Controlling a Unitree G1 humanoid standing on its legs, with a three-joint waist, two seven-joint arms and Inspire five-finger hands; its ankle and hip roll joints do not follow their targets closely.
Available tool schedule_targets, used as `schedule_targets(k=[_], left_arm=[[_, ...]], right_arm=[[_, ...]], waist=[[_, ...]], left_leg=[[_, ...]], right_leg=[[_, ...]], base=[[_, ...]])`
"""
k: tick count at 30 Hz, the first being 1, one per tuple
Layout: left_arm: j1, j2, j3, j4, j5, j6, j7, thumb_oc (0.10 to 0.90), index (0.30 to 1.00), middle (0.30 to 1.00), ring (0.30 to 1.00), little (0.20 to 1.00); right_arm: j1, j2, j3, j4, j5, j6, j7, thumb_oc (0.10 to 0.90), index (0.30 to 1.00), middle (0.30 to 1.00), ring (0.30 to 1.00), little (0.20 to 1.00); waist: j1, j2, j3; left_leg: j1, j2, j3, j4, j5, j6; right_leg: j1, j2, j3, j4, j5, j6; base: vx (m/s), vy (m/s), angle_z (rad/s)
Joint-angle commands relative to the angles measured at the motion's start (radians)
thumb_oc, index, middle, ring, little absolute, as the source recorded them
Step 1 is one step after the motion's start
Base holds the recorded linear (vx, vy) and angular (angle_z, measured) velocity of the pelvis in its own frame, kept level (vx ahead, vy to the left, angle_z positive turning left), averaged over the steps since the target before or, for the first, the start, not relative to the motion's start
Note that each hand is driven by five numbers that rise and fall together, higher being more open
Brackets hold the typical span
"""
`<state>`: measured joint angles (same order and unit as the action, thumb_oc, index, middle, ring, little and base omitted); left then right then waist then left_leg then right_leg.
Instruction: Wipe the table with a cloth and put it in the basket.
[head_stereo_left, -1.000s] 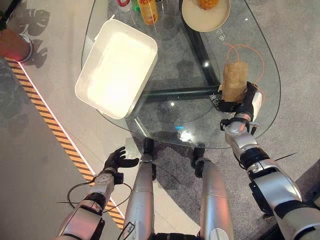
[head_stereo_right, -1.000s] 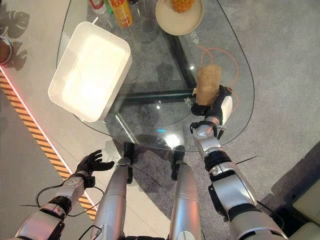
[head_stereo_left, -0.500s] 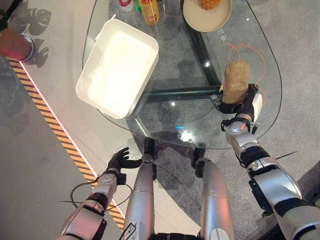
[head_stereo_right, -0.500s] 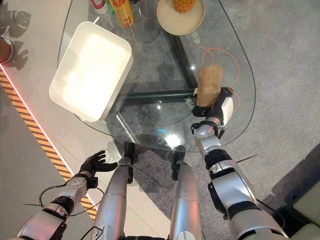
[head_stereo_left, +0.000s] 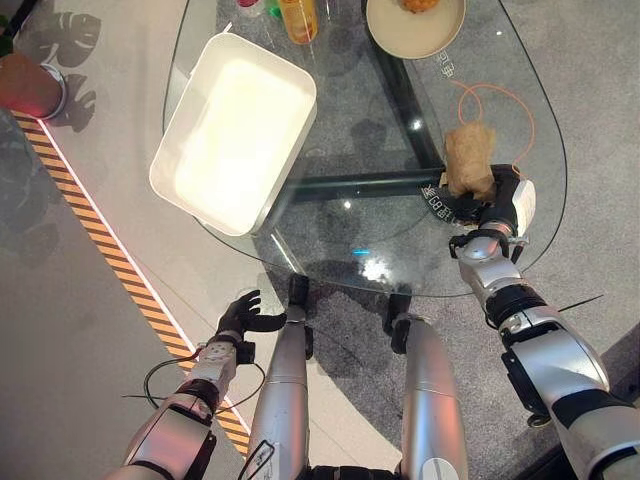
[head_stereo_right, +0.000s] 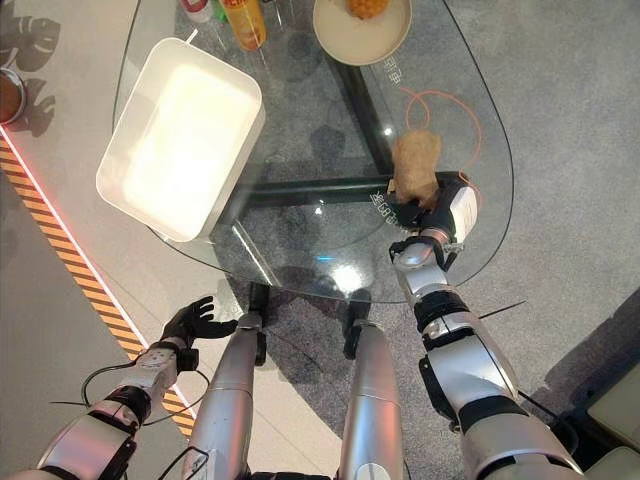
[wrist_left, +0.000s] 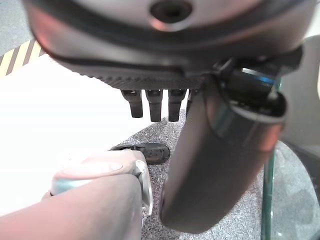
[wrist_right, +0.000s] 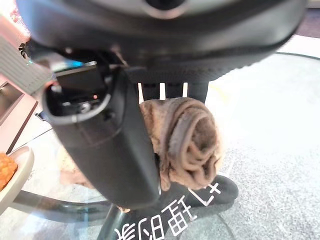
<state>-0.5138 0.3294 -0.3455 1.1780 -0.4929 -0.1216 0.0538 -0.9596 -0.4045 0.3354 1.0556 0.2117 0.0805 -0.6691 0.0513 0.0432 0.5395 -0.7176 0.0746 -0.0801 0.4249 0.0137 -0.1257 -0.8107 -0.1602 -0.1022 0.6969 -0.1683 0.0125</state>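
A brown cloth (head_stereo_left: 469, 160) lies bunched on the right side of the round glass table (head_stereo_left: 380, 240). My right hand (head_stereo_left: 500, 205) is at the cloth's near end, by the table's right rim. Up close, the cloth (wrist_right: 190, 140) is rolled up between that hand's thumb (wrist_right: 110, 150) and its curled fingers. The basket, a white rectangular tub (head_stereo_left: 235, 130), stands empty on the table's left side, overhanging the edge. My left hand (head_stereo_left: 240, 317) hangs low beside the table, below its near-left edge, with its fingers (wrist_left: 152, 102) relaxed and holding nothing.
A beige plate (head_stereo_left: 415, 25) with yellow food sits at the table's far edge, with an orange bottle (head_stereo_left: 298, 18) left of it. An orange cord (head_stereo_left: 505, 100) loops on the glass near the cloth. Striped tape (head_stereo_left: 100, 250) crosses the floor on the left.
The cloth has gone from a flat strip to a crumpled bunch as my right hand closed on its near end. My left hand has barely moved.
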Motion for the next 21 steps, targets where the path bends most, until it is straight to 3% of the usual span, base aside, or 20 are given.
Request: schedule_targets(k=[1,21], left_arm=[[0.012,-0.007,-0.007,0.029,0.014,-0.007,0.018,0.8,0.9,0.9,0.9,0.9],[0.005,-0.007,-0.013,0.02,0.013,-0.001,0.027,0.8,0.9,0.9,0.9,0.9]], right_arm=[[-0.008,-0.016,0.045,0.023,-0.038,-0.003,0.028,0.1,0.3,0.3,0.3,0.2],[-0.023,-0.022,0.07,-0.012,-0.104,-0.016,0.025,0.1,0.3,0.3,0.3,0.2]], waist=[[0.004,0.043,-0.019],[0.003,0.04,-0.019]], left_leg=[[-0.025,-0.063,0.094,0.113,-0.091,0.111],[-0.032,-0.061,0.091,0.111,-0.086,0.112]], right_leg=[[0.028,0.031,-0.008,-0.089,0.068,-0.012],[0.022,0.035,-0.012,-0.091,0.07,-0.013]], base=[[0.0,0.0,0.0],[0.0,0.0,0.0]])
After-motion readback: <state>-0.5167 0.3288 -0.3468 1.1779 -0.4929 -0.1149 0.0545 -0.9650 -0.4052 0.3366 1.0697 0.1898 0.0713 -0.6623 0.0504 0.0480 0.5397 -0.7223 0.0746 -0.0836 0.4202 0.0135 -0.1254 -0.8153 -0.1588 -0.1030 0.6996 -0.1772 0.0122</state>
